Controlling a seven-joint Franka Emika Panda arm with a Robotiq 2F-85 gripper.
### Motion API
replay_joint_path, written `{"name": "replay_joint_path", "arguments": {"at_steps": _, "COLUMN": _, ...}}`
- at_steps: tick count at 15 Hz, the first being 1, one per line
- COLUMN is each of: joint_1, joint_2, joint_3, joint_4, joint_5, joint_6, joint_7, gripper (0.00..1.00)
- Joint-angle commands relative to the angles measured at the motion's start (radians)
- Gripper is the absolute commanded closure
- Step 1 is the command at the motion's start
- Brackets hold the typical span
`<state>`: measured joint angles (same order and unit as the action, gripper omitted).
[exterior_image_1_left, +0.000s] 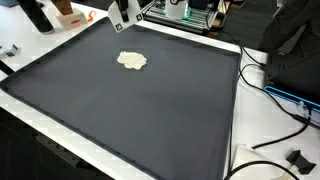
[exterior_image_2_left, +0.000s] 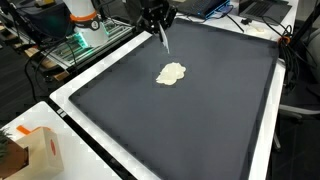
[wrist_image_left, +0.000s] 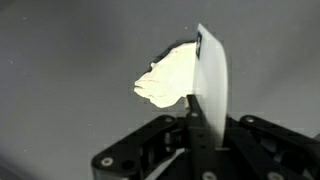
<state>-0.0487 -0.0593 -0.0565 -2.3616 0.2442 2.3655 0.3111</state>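
- Dark mat (exterior_image_1_left: 150, 110) covers the surface, with cluttered benches behind it.
- Fingers (wrist_image_left: 197, 122) are closed on a thin white blade (wrist_image_left: 212, 75), which points down near the mat's far edge.
- Cream lump (exterior_image_1_left: 132, 61) lies on the mat near the blade's tip, apart from it in both exterior views.

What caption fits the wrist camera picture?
End effector gripping a thin white blade near a cream lump on a dark mat.
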Motion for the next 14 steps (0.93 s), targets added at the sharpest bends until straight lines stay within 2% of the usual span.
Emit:
{"name": "replay_joint_path", "arguments": {"at_steps": 1, "joint_1": 0.001, "joint_2": -0.087, "joint_3": 0.022, "joint_4": -0.032, "joint_5": -0.100, "joint_6": -0.044, "joint_7": 0.046, "gripper": 0.99}}
{"name": "replay_joint_path", "arguments": {"at_steps": 8, "joint_1": 0.011, "joint_2": -0.164, "joint_3": 0.067, "joint_4": -0.018, "joint_5": -0.186, "joint_6": -0.111, "joint_7": -0.005, "gripper": 0.99}}
{"name": "replay_joint_path", "arguments": {"at_steps": 12, "joint_1": 0.027, "joint_2": -0.198, "joint_3": 0.082, "joint_4": -0.008, "joint_5": -0.190, "joint_6": -0.156, "joint_7": -0.084, "gripper": 0.99}}
{"name": "replay_joint_path", "arguments": {"at_steps": 14, "joint_1": 0.022, "joint_2": -0.172, "joint_3": 0.083, "joint_4": 0.003, "joint_5": -0.172, "joint_6": -0.129, "joint_7": -0.063, "gripper": 0.96}}
